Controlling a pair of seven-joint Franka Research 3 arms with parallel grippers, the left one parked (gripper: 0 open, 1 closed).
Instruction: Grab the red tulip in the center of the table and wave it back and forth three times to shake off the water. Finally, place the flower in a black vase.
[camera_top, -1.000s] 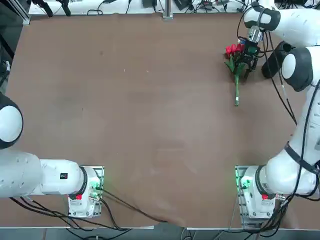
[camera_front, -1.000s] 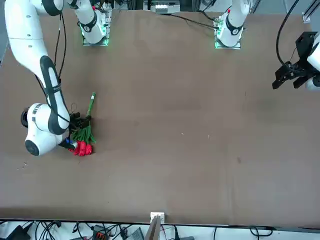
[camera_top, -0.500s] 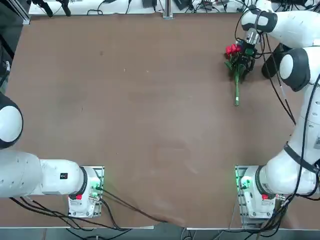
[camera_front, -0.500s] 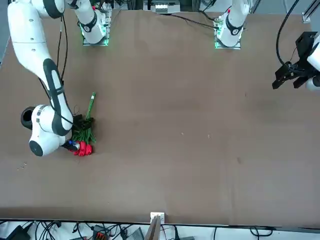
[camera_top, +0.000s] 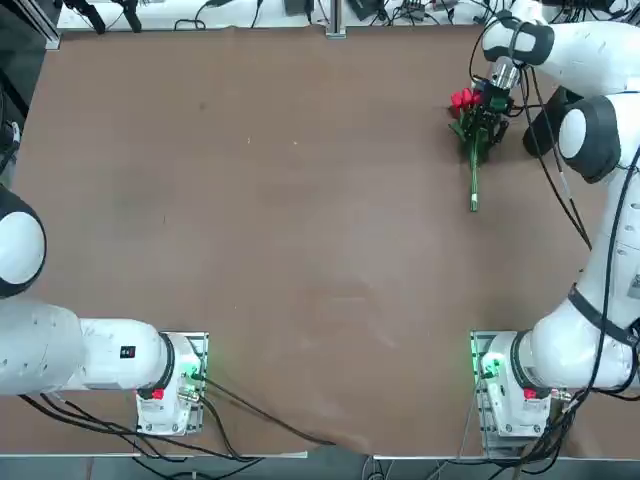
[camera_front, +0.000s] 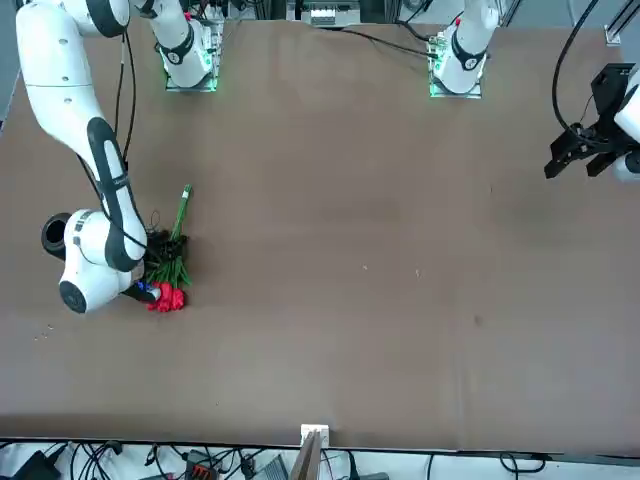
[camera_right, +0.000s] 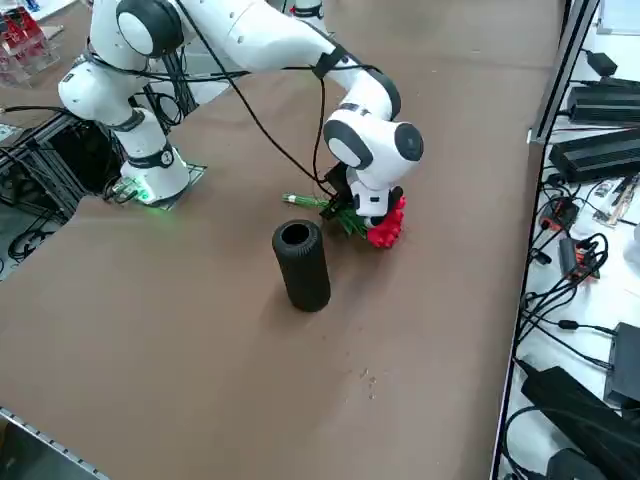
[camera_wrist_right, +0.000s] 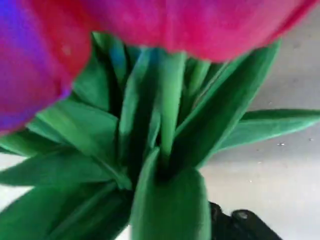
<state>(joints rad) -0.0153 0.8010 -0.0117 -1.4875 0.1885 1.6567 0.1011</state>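
The red tulip lies on the table just beside the black vase, its stem pointing away from the blooms. Since a second ago the right gripper has settled lower over the leaves; whether its jaws have clamped cannot be told. The grab looks underway, no lift yet. One tulip bunch, one vase.

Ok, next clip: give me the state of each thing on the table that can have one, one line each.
red tulip: lying flat on the table, not lifted, stem pointing toward the robot's base.
black vase: standing upright, mouth open, nothing visible inside, apart from the tulip.
right end effector: down over the tulip's leaves just below the red heads; grip cannot be told.
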